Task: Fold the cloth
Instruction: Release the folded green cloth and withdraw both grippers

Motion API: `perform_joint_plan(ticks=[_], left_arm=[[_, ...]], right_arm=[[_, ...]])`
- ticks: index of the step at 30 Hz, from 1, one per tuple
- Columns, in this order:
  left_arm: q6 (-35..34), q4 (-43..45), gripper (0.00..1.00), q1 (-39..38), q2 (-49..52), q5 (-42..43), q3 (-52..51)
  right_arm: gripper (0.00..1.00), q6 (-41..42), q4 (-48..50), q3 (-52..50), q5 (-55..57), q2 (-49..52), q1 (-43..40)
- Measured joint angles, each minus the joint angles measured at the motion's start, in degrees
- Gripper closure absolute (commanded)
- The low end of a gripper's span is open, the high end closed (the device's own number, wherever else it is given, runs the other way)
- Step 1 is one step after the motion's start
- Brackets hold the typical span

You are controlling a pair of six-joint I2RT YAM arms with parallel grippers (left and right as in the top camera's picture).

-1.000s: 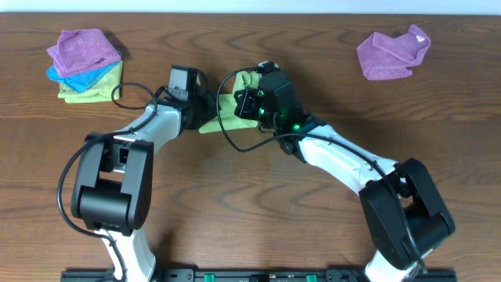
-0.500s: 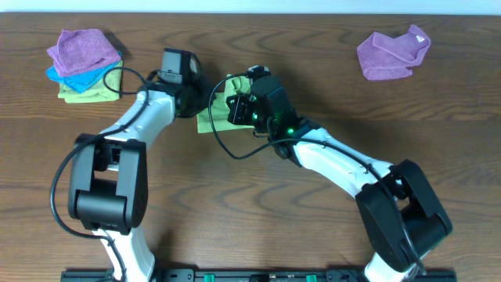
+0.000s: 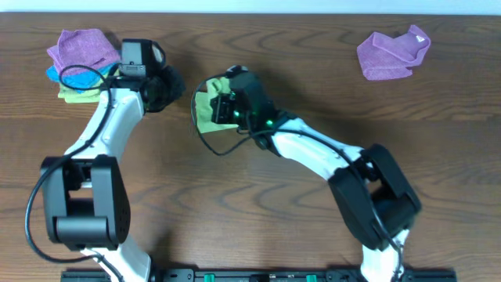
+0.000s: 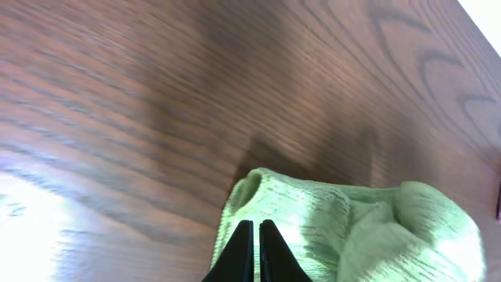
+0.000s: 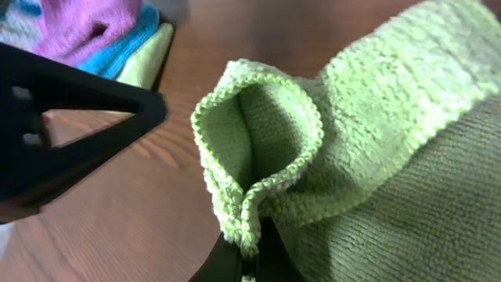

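- The green cloth [image 3: 205,114] lies on the tabletop [image 3: 446,157], a little left of centre and toward the far edge. From above, the right arm's wrist partly covers it.
- The right fingers [image 5: 235,270] are closed on the cloth's edge. The right wrist view shows a hemmed rim pinched between them, and the fabric just above it curls over into an open loop.
- Beyond that loop the rest of the cloth lies in thicker, doubled layers that run off the right side of that view.
- The left fingers [image 4: 246,249] are pressed together with only a hairline between the tips, and I can see nothing caught between them.
- From above, the left fingers sit just left of the cloth and apart from it. In the left wrist view their tips point at a rounded corner of the cloth.
- A stack [image 3: 82,66] of folded cloths sits at the far left of the tabletop, with purple on top, blue under it and yellow-green at the bottom. The left arm's wrist is just beside its right side.
- A crumpled purple cloth [image 3: 390,52] lies at the far right, well apart from both arms.
- In the right wrist view the left fingers show as a dark wedge at the left, with the stack behind them.
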Motion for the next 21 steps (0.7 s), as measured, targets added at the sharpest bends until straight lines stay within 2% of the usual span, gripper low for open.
perform_joint_plan(ticks=[11, 12, 14, 16, 18, 19, 20, 21], left_arm=[[0.85, -1.86, 0.94, 5.9, -1.33, -1.03, 0.0], [0.92, -1.86, 0.95, 6.14, -1.68, -1.16, 0.0], [0.96, -1.79, 0.94, 6.4, -2.32, -1.25, 0.0], [0.96, -1.77, 0.94, 6.56, -2.71, -1.25, 0.0], [0.96, -1.77, 0.94, 6.58, -2.84, -1.25, 0.0], [0.96, -1.79, 0.94, 6.6, -2.84, -1.25, 0.0], [0.96, -1.77, 0.94, 6.6, -2.84, -1.25, 0.0], [0.96, -1.77, 0.94, 6.6, -2.84, -1.25, 0.0]], right_arm=[[0.99, -1.36, -4.04, 3.28, -0.37, 4.15, 1.86], [0.95, -1.36, -4.24, 3.28, -0.35, 4.35, 1.97], [0.76, -1.2, -4.57, 3.28, -0.35, 4.68, 2.1], [0.64, -1.55, -4.61, 3.28, -0.39, 4.92, 2.23], [0.43, -1.7, -4.5, 3.28, -0.46, 4.92, 2.23], [0.37, -1.68, -4.28, 3.28, -0.5, 4.92, 2.23], [0.23, -1.86, -4.24, 3.32, -0.72, 4.92, 2.23], [0.02, -2.03, -4.22, 3.32, -1.33, 4.92, 2.23]])
